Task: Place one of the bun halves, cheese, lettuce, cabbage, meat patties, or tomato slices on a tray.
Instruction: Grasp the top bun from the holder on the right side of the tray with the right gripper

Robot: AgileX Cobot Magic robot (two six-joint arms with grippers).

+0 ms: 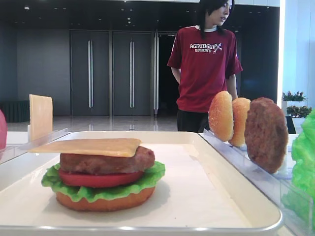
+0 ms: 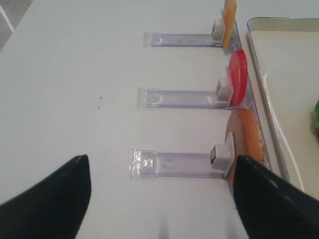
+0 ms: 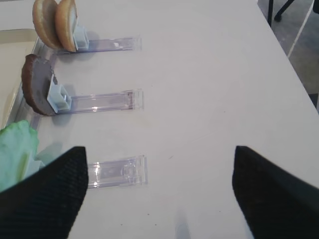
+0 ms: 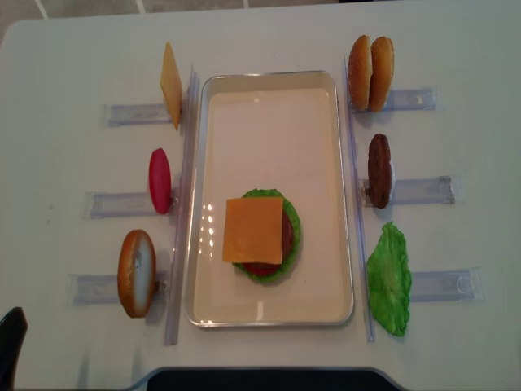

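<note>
The white tray (image 4: 269,90) holds a stack: flat bun, lettuce (image 1: 64,184), tomato (image 1: 98,178), meat patty (image 1: 106,162) and a cheese slice (image 4: 254,230) on top. Right of the tray, two bun halves (image 4: 370,73), a meat patty (image 4: 379,169) and a lettuce leaf (image 4: 389,278) stand in racks. To its left stand a cheese slice (image 4: 170,85), a tomato slice (image 4: 159,180) and a flat bun (image 4: 136,272). My right gripper (image 3: 158,149) is open over bare table, right of the lettuce (image 3: 17,149). The left gripper (image 2: 160,158) hangs open, empty, left of the flat bun (image 2: 246,139).
Clear plastic racks (image 4: 423,189) reach outward on both sides of the tray. A person in a red shirt (image 1: 204,64) stands behind the table. The table's right edge (image 3: 294,64) shows in the right wrist view.
</note>
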